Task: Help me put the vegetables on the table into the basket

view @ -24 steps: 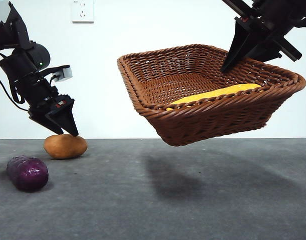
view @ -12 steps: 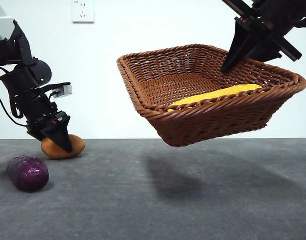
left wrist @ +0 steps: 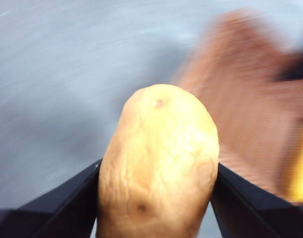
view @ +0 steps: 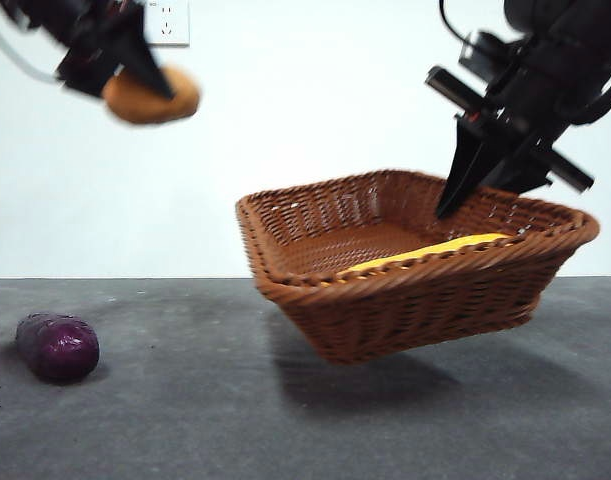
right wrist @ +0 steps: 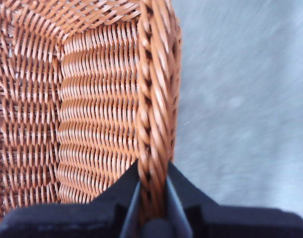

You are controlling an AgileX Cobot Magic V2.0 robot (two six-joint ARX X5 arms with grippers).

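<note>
Both shut: left pincer (left wrist: 156, 198) w/ potato (left wrist: 158, 163), right pincer (right wrist: 152, 198) w/ basket (right wrist: 153, 99) rim.

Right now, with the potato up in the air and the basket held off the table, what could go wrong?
1. The left gripper pinches the rounded potato high above the table; it could slip and fall short of the basket.
2. The right gripper holds the tilted basket by one rim only, so the corn could slide or the basket swing.
3. The eggplant still waits on the table.
</note>
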